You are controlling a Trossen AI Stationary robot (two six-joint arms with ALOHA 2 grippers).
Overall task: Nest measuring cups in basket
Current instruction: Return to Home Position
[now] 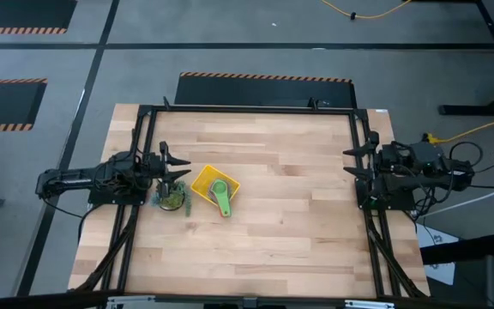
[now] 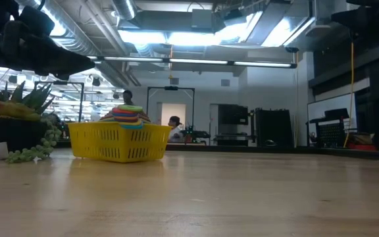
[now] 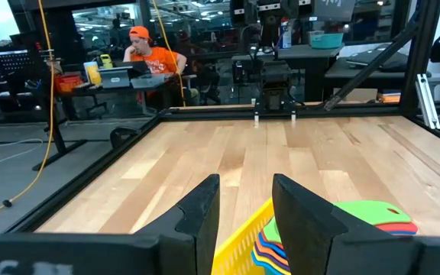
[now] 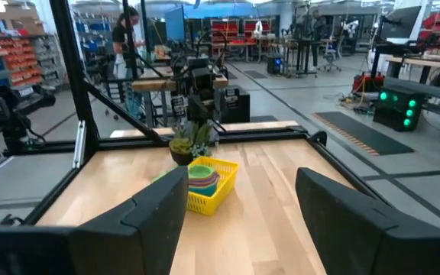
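resting stacked in the basket [image 1: 201, 181], measuring cups [image 1: 220, 190], green topmost

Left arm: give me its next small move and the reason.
Probably keep the left gripper still, at its own side. The measuring cups sit stacked inside the basket, green on top; its fingers are open and empty beside the basket, and the right gripper waits at the opposite edge.
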